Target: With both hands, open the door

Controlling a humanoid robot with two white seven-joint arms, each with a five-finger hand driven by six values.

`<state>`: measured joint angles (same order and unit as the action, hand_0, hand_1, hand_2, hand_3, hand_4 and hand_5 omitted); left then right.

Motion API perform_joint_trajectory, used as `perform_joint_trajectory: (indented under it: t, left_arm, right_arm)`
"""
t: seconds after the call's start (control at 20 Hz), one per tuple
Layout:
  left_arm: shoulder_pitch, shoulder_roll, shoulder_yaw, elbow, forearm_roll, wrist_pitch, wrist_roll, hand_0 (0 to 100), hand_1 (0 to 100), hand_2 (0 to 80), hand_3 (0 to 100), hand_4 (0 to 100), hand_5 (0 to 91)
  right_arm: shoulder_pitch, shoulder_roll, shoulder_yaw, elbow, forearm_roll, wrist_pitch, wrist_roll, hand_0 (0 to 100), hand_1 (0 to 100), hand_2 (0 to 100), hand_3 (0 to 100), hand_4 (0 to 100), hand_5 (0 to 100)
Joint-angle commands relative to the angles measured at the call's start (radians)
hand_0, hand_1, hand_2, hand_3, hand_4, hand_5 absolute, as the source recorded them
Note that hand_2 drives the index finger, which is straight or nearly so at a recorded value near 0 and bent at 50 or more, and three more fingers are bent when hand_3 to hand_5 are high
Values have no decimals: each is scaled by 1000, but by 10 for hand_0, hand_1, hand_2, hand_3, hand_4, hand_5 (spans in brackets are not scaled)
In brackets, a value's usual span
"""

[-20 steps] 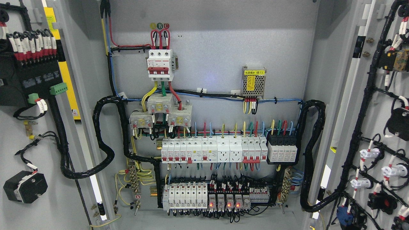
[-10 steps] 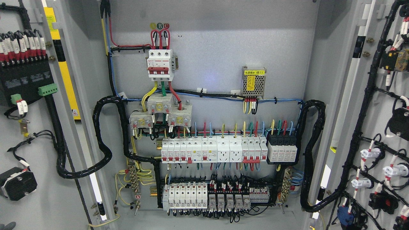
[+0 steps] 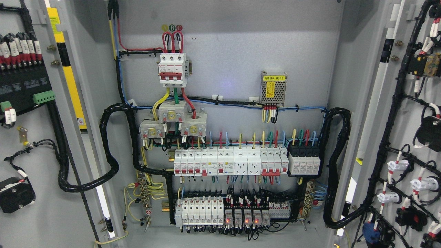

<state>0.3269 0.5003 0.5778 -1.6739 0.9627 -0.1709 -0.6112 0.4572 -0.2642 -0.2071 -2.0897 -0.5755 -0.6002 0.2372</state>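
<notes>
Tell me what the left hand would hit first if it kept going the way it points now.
That cannot be judged: neither hand shows in the head view, so its direction is unknown. Only the open left door, the right door and the wired panel between them are visible.

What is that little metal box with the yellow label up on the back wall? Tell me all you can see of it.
The metal box is small, silvery, with a perforated mesh-like cover. A yellow label with dark print crosses its top, and a smaller yellow warning sticker sits below. It is mounted upright on the cabinet's grey back panel, right of centre. Yellow and red wires loop from its underside.
</notes>
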Motion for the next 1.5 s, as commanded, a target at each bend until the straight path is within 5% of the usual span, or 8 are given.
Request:
perform_joint_trajectory:
  t: [0.0,0.65,0.95,1.1,1.3,1.45]
  left_arm:
    - [-14,32,20,88,2,1,1,120,556,0,0,0,0]
    - [3,24,10,-12,1,4,2,120,556,0,0,0,0]
    - [58,12,-41,-147,-19,2,8,120,556,0,0,0,0]
    - [81,-31,-162,-156,-167,2,36,120,556,0,0,0,0]
    - [97,-213,-324,-52,-439,1,50,120,556,0,0,0,0]
    - [98,-351,-381,118,-505,2,50,120,556,0,0,0,0]
  right_arm:
    - [-5,-38,78,-1,0,0,5,0,500,40,0,0,0]
    - [-12,-47,261,103,19,14,10,0,500,40,0,0,0]
    - [-19,-40,273,151,19,25,10,0,500,40,0,0,0]
    - [-22,-36,287,236,19,30,11,0,500,40,0,0,0]
    - [-29,-26,363,494,66,30,16,0,500,40,0,0,0]
    - [-45,25,403,695,205,25,16,0,500,40,0,0,0]
